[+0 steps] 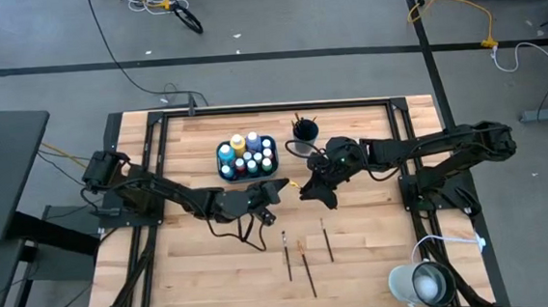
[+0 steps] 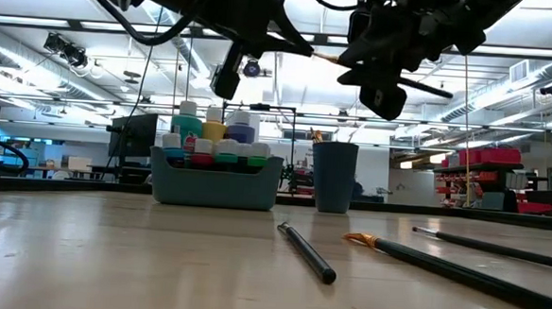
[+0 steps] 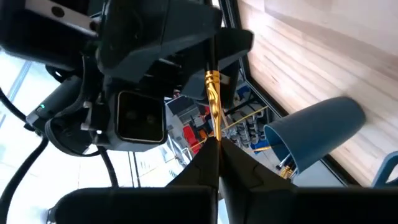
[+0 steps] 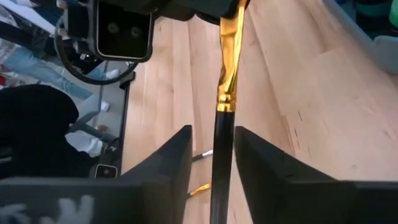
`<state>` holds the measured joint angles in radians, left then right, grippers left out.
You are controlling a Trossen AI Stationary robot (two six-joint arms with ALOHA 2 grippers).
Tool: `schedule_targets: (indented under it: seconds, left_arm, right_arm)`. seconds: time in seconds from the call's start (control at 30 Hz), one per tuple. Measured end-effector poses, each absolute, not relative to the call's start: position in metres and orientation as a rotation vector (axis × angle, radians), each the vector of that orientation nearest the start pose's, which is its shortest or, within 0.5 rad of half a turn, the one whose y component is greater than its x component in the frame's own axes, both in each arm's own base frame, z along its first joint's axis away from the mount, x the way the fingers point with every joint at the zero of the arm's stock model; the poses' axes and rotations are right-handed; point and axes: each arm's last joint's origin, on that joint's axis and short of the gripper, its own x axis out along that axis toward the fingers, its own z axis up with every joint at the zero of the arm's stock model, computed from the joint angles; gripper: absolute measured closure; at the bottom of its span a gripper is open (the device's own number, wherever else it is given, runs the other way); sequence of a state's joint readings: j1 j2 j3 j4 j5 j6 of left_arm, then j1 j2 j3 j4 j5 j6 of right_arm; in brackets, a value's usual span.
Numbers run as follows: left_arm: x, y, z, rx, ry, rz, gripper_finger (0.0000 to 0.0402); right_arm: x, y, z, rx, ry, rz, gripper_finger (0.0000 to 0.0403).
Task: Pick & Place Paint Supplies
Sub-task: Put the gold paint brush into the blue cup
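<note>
Because the left gripper (image 3: 217, 155) is clamped on the paintbrush (image 4: 225, 87) by its bristle end, held in mid-air near the cup (image 1: 304, 129), your right gripper (image 4: 211, 155) brackets the handle, fingers parted, for a handover.

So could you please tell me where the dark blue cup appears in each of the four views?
High view: the dark blue cup stands at the table's far edge, right of the teal tray.
Low view: it stands at centre, again just right of the tray.
Left wrist view: it lies on the right, mouth towards the camera.
Right wrist view: not in it.
Shared landmark: the teal tray beside it.
</note>
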<state>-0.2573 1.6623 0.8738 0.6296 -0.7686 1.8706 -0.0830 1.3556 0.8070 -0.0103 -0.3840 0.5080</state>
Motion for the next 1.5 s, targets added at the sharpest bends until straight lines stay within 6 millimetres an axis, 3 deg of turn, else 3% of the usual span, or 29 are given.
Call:
schedule_targets:
  seconds: [0.27,0.63,1.0,1.2,1.5]
  left_arm:
    - [0.34,-0.069,0.22,1.856,0.568,0.225,0.0383]
    - [0.341,-0.071,0.22,1.694,0.496,0.227,0.0371]
    - [0.341,-0.072,0.22,1.627,0.477,0.235,0.0294]
    - [0.336,-0.081,0.229,1.369,0.371,0.284,0.0268]
    - [0.309,-0.074,0.272,0.9,0.216,0.185,0.028]
  right_arm:
    - [0.284,-0.013,0.234,0.571,0.612,0.157,0.038]
    - [0.283,-0.013,0.233,0.565,0.627,0.163,0.0375]
    - [0.283,-0.013,0.233,0.563,0.621,0.16,0.0375]
    - [0.284,-0.016,0.234,0.546,0.594,0.118,0.0377]
    - [0.273,-0.032,0.256,0.366,0.461,-0.051,0.0378]
